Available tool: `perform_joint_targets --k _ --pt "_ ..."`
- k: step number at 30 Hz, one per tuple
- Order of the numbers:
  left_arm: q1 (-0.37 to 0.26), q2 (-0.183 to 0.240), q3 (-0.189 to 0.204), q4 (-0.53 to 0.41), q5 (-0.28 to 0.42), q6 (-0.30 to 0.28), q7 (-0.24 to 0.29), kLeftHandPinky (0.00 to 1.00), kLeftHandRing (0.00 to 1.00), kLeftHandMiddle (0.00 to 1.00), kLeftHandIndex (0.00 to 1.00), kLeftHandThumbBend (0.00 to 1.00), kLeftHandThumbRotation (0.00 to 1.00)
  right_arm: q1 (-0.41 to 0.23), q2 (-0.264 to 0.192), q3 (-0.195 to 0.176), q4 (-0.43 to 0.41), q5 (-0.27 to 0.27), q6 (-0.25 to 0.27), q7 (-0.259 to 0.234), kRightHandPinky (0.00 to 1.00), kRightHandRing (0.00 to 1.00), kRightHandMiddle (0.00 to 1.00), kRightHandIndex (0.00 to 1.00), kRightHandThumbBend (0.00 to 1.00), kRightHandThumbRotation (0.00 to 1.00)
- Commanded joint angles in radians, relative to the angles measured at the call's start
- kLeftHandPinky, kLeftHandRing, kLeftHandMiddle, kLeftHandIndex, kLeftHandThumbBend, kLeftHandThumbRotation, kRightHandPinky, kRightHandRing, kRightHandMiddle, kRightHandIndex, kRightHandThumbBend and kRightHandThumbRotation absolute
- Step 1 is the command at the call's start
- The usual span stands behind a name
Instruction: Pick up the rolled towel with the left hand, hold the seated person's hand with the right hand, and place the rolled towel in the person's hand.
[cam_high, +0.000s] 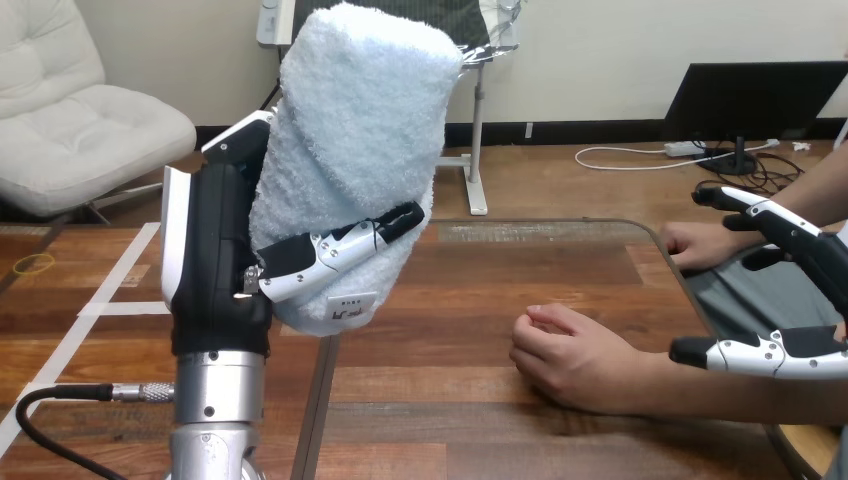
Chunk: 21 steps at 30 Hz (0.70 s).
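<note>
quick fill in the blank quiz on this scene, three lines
1. The left hand is curled round the rolled towel, holding it ____ the table.
2. The person's hand nearest the towel is curled into a loose ____.
3. The towel is light ____ in colour.
Missing words: above; fist; blue.

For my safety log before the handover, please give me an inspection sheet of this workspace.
Surface: wooden table, brown planks.
Job's things: rolled towel, light blue, upright, raised above the table; person's nearer hand, loosely curled, resting on the table.
Clutter: nothing seen.
Hands: left hand curled round the rolled towel; right hand open, at the person's forearm, not curled round it.
Cables: black cable at the left arm; white and black cords on the floor by the monitor.
Surroundings: person's farther hand, resting near the table's right edge.
</note>
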Motion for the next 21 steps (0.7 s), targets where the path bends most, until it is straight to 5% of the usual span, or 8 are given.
perform_joint_targets --k 1,21 --pt "-0.058 -0.016 0.005 -0.037 -0.02 -0.038 -0.008 0.2 0.26 0.32 0.36 0.49 0.0 -0.095 -0.06 0.014 0.026 -0.035 -0.007 0.009 0.72 0.88 0.92 0.9 1.0 0.34" --pt "-0.067 -0.029 0.011 -0.023 -0.039 -0.057 -0.033 0.18 0.24 0.31 0.35 0.48 0.0 -0.224 -0.142 0.114 0.234 -0.145 -0.129 0.025 0.82 0.86 0.87 0.86 1.0 0.26"
